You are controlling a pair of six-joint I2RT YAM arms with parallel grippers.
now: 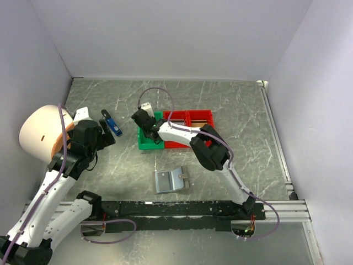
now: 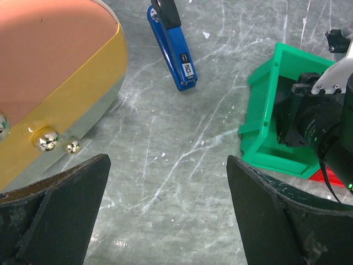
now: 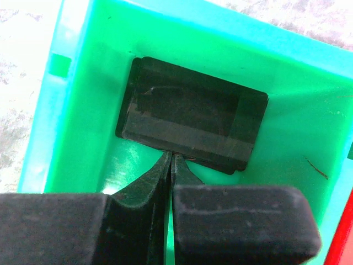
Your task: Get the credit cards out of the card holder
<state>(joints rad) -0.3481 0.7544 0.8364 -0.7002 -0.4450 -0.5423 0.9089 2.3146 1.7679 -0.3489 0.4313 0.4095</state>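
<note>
Grey marbled worktop (image 1: 231, 110), card holder (image 1: 171, 180) open near the arm bases. Right jaws pinched shut, tips on the near long edge of a dark card (image 3: 190, 121) lying crosswise just ahead in the green tray (image 3: 83, 110), probably not gripping it. Left jaws gape empty.

The top view looks down from above and behind on the whole table (image 1: 231, 110). The left wrist view sees the table from near, green tray (image 2: 259, 116) at right. The right wrist view looks closely into that tray.
</note>
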